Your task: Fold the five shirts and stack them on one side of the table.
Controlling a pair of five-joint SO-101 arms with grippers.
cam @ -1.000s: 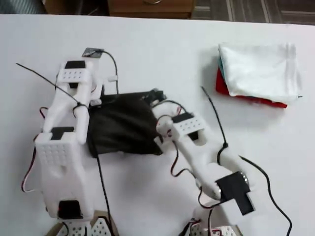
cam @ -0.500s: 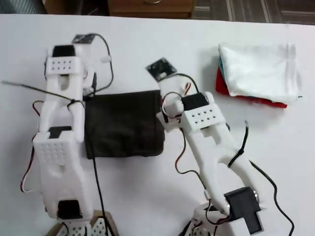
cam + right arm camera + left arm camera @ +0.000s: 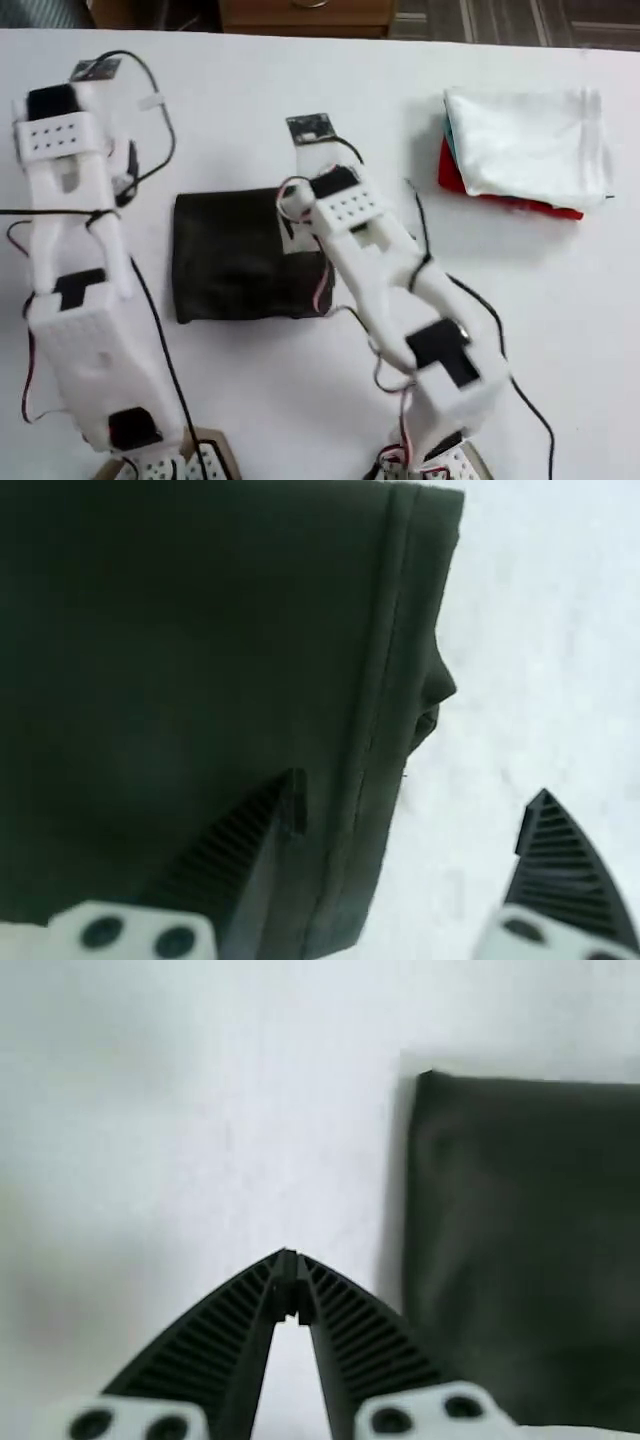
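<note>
Black shirt: folded into a squarish rectangle and lying flat on the table, left of centre and between the two arms. In the right wrist view a stitched hem runs along its edge; in the left wrist view one corner and a straight side show.

Stack: folded shirts at the far right of the table, well apart from the black one. A white shirt is on top, a red shirt shows beneath it, and a thin bluish edge shows between them at the left side.

Right gripper: spread wide and gripping nothing. One finger is over the black cloth just inside the hem, the other over bare table beyond the shirt's edge (whether the first finger touches the cloth cannot be told).

Left gripper: fingertips pressed together with nothing between them, above bare table just beside the black shirt's side.

Right arm: reaches from the near edge, its wrist over the black shirt's right side.

Left arm: stretched along the table's left side, its wrist past the shirt's far corner.

Cables: black and red leads loop along both arms.

Table: white, plain surface.

Cabinet: wooden front beyond the far edge.
</note>
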